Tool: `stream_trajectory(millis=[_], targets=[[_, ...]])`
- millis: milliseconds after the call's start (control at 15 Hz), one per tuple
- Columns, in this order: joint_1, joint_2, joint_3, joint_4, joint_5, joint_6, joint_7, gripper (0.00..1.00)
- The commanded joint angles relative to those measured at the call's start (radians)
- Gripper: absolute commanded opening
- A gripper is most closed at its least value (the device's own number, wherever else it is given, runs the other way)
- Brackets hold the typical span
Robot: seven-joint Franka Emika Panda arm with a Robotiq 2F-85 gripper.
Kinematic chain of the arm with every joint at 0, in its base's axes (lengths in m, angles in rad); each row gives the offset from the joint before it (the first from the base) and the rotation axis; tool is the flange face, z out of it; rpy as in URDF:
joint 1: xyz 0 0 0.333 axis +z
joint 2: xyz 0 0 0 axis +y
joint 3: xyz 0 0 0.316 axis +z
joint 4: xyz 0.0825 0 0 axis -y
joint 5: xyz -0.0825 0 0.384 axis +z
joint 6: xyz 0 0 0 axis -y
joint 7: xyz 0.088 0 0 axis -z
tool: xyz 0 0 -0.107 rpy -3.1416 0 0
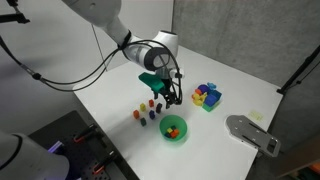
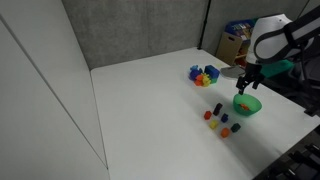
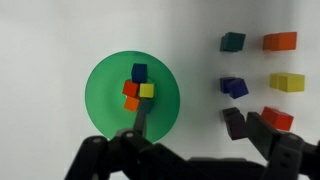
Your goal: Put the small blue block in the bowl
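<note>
The green bowl (image 3: 105, 100) lies left of centre in the wrist view and shows in both exterior views (image 1: 173, 129) (image 2: 246, 105). A small blue block (image 3: 139, 72) lies inside it, touching tiny red, yellow and orange blocks. My gripper (image 3: 200, 122) is open and empty. It hovers above the table between the bowl and a group of loose blocks, and it shows in both exterior views (image 1: 172, 97) (image 2: 246, 82). A darker indigo block (image 3: 234, 87) sits on the table to the right of the bowl.
Loose tiny blocks lie right of the bowl: teal (image 3: 233, 41), orange (image 3: 280, 41), yellow (image 3: 286, 82), a dark one (image 3: 233, 120) and red (image 3: 277, 118). A cluster of larger blue, yellow and purple blocks (image 1: 207, 96) and a flat grey object (image 1: 250, 131) sit further off.
</note>
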Motion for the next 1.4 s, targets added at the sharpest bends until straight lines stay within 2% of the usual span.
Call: stream_trajectory(millis=[0,267,600,933,1200,1267,1333], targets=[[0.006,-0.166,0.021,-0.083,-0.006,-0.099,0.056,1.0],[0.005,-0.318,0.046,-0.112,0.0,-0.238,0.09,1.0],[0.006,-0.455,0.085,-0.065,0.022,-0.376,0.105,1.0],[0.012,-0.55,0.127,-0.044,0.042,-0.385,0.1,1.0],[0.007,-0.576,0.137,-0.048,0.054,-0.391,0.088,1.0],[0.008,-0.584,0.13,-0.081,0.067,-0.4,0.051,1.0],[0.005,-0.566,0.14,-0.056,0.041,-0.373,0.083,1.0]])
